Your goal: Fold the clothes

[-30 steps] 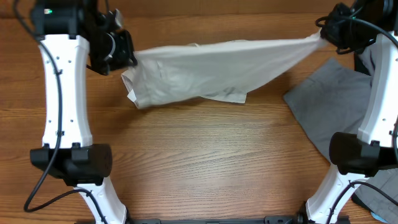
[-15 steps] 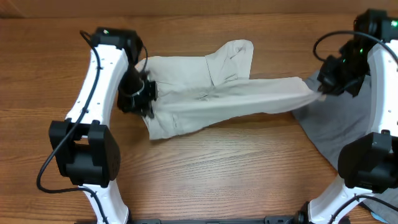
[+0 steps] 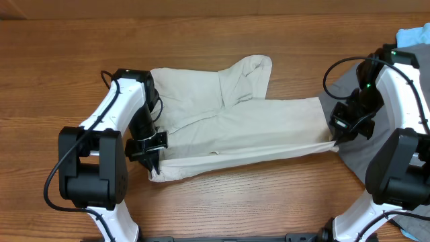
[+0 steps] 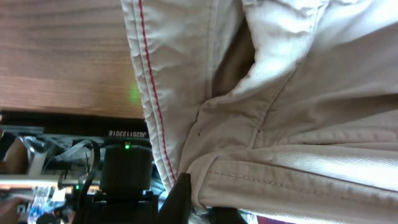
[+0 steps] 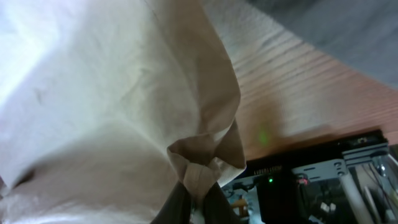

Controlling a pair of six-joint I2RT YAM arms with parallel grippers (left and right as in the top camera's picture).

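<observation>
The cream shorts point(image 3: 235, 128) are being held stretched flat across the middle of the wooden surface point(image 3: 235, 202), one end being pinched by the closed left fingers point(image 4: 177, 200) and the other by the closed right fingers point(image 5: 173, 208), just beside a grey garment point(image 3: 349, 161).

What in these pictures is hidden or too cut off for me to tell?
- Overhead: the grey garment lies mostly behind the right arm, so its shape is unclear.
- Overhead: the light blue cloth is cut off by the right edge.
- Wrist views: bunched shorts cover the tips of the left pincer and right pincer.
</observation>
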